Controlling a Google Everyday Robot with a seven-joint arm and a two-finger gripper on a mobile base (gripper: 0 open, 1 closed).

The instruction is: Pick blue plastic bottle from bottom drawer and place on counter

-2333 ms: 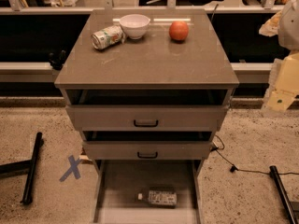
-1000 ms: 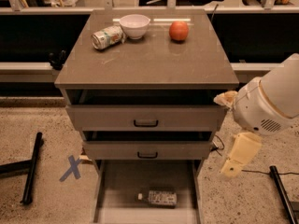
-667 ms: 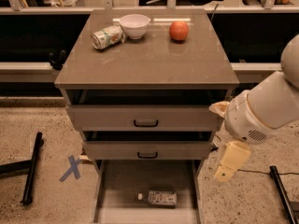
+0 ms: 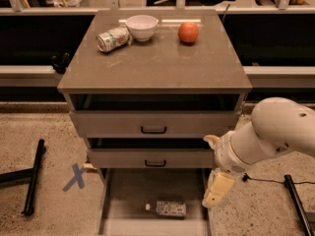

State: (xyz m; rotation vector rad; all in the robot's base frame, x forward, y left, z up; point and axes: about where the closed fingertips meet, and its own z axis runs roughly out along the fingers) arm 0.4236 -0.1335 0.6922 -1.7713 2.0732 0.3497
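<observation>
1. My gripper [image 4: 216, 190] hangs below the front right corner of the counter [image 4: 157, 68], just beside the right wall of the bottom drawer [image 4: 125, 193]. It holds nothing, and it is open.
2. The bottle [image 4: 167, 208] lies on its side on the floor of the bottom drawer, below the middle of the counter's front edge. Its white cap points to the left.
3. I judge the bottle light and thin-walled, so a hard squeeze can dent it. It also looks smooth and round, so I think it can roll or slip when touched.
4. The best hold seems to be across the body at the label band, not at the small cap.
5. The middle drawer [image 4: 152, 157] and the top drawer [image 4: 152, 124] stand a little out above the back of the bottom drawer. I think I must come down from the front, not from the back.
6. The low right wall of the bottom drawer is between my gripper and the bottle.
7. A can [image 4: 113, 38] and a bowl [image 4: 141, 26] are near the far left corner of the counter, and an orange fruit [image 4: 188, 32] is near the far edge, to the right. The part by the front edge seems the best place to put the bottle.
</observation>
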